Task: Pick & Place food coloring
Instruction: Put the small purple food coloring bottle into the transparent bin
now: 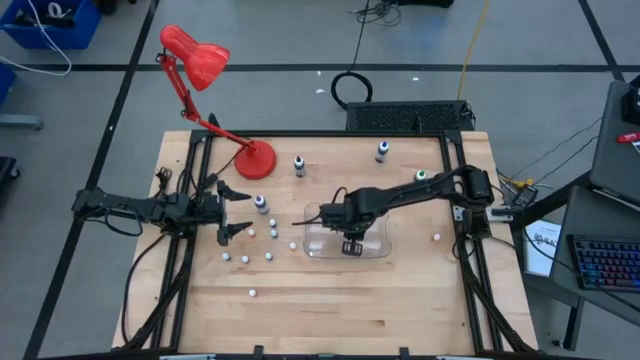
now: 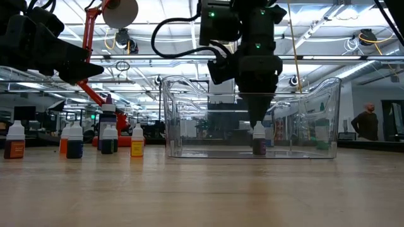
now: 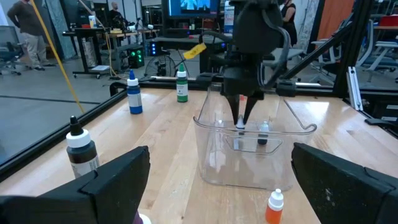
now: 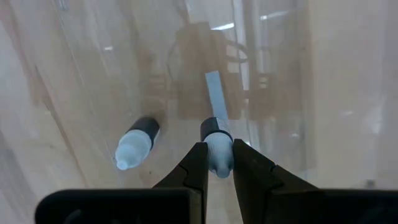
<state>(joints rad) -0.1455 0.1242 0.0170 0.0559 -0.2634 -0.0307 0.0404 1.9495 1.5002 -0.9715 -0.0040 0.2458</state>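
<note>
**Right gripper's got a bottle inside the clear bin**

Your right gripper (image 4: 217, 163) is clamped on a little food coloring bottle (image 4: 217, 149), fingers pinching its pale top, and it's reaching straight down into the clear plastic bin (image 1: 375, 250). From the low view the bottle sits at or just above the bin floor, can't tell if it's touching. A second small bottle (image 4: 135, 143) is already in there, just beside the held one, dark band and pale cap.

Your left gripper (image 1: 232, 212) hangs over the table's left side with its fingers spread wide, holding nothing. More small bottles (image 1: 258, 245) are scattered on the wood between it and the bin. The red lamp (image 1: 205, 80) stands at the back left, and three bigger bottles (image 1: 299, 166) sit along the back.
</note>
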